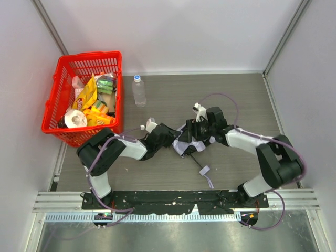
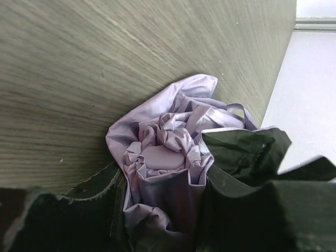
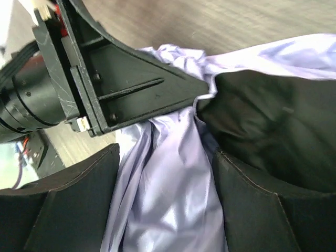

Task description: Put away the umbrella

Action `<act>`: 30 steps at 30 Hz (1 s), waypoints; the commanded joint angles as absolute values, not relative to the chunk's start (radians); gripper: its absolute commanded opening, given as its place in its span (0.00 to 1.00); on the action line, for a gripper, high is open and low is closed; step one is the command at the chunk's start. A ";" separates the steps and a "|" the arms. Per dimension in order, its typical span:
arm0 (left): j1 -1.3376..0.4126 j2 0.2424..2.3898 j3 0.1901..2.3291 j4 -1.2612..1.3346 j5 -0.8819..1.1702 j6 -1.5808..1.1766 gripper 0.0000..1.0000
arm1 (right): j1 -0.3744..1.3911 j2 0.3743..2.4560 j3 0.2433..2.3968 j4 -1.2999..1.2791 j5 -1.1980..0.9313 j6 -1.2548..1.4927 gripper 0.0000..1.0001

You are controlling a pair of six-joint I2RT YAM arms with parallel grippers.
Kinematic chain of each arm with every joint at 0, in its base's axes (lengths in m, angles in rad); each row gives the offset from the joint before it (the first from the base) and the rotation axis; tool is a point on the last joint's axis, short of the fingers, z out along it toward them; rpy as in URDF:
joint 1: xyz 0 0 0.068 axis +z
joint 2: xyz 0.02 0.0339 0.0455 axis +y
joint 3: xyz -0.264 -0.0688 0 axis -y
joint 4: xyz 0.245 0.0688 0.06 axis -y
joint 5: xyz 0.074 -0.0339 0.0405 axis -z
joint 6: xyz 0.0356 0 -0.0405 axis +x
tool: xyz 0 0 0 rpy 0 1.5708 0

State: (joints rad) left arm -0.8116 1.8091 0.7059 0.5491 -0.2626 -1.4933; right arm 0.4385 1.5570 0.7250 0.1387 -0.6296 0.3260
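Umbrella (image 1: pixel 184 145), one only, lies mid-table with its canopy bunched and its thin shaft running toward 5 o'clock. The left gripper (image 1: pixel 169 137) meets it from 9 o'clock, the right gripper (image 1: pixel 198 131) from 2 o'clock, both equally near. One bottle (image 1: pixel 139 90) stands at 11 o'clock, one red basket (image 1: pixel 92 54) at 10 o'clock.

Left wrist: the pads pinch crumpled canopy.

Right wrist: the jaws are spread, with fabric slack between them.

I find a grey wood-grain counter (image 1: pixel 236 89) enclosed on three sides by plain white panels: back wall (image 1: pixel 173 31), left wall (image 1: pixel 21 79) and right wall (image 1: pixel 315 63). Aluminium posts (image 1: pixel 285 34) stand at the far corners. A slotted metal rail (image 1: pixel 173 216) runs along the near edge. Lighting is even and diffuse, with soft shadows.
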 commanded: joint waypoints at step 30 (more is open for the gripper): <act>-0.738 1.798 0.974 -0.212 -0.114 -1.424 0.00 | 1.040 1.586 0.707 0.123 0.690 0.176 0.76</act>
State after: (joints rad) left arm -0.7460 1.7744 0.9585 -0.0772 -0.1261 -1.4792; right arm 1.0649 1.5578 0.6903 0.1196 0.5991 0.1169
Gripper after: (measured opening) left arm 0.412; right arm 0.785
